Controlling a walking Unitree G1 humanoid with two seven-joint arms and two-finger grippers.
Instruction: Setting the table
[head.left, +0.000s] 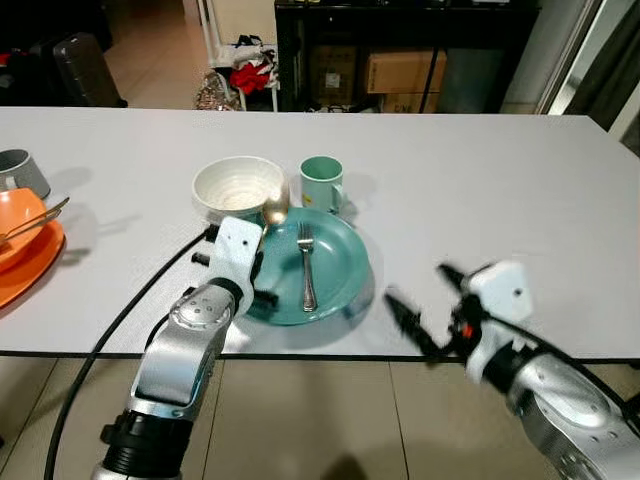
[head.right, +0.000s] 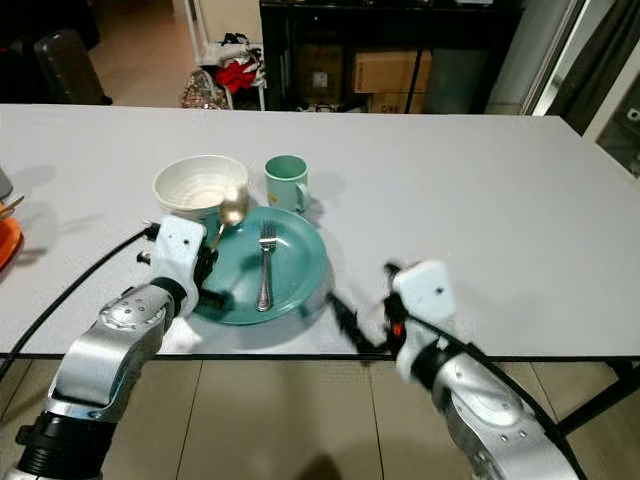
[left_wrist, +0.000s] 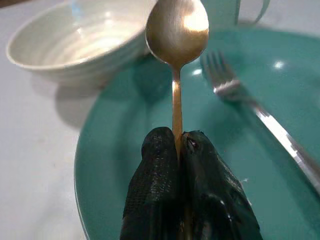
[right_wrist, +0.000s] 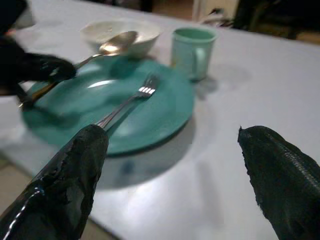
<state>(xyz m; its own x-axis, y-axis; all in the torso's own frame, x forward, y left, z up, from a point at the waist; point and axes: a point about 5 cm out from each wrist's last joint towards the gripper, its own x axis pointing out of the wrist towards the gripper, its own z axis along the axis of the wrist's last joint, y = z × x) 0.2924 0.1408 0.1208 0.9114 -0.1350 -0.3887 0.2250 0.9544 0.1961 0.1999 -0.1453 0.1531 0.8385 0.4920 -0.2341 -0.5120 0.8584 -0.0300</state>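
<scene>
A teal plate (head.left: 335, 285) lies near the table's front edge with a silver fork (head.left: 306, 262) on it. Behind it stand a white bowl (head.left: 238, 186) and a teal mug (head.left: 321, 182). My left gripper (left_wrist: 179, 136) is shut on the handle of a gold spoon (left_wrist: 177, 31), over the plate's left side. The spoon's bowl points toward the white bowl's rim (head.left: 275, 210). My right gripper (head.left: 415, 285) hangs open and holds nothing, just right of the plate at the table edge, fingers spread wide (right_wrist: 172, 132).
An orange plate (head.left: 25, 265) with a utensil on it and a grey cup (head.left: 20, 172) sit at the far left. A black cable (head.left: 130, 310) runs along my left arm. The white table (head.left: 500, 190) stretches bare to the right. Dark furniture and boxes stand behind it.
</scene>
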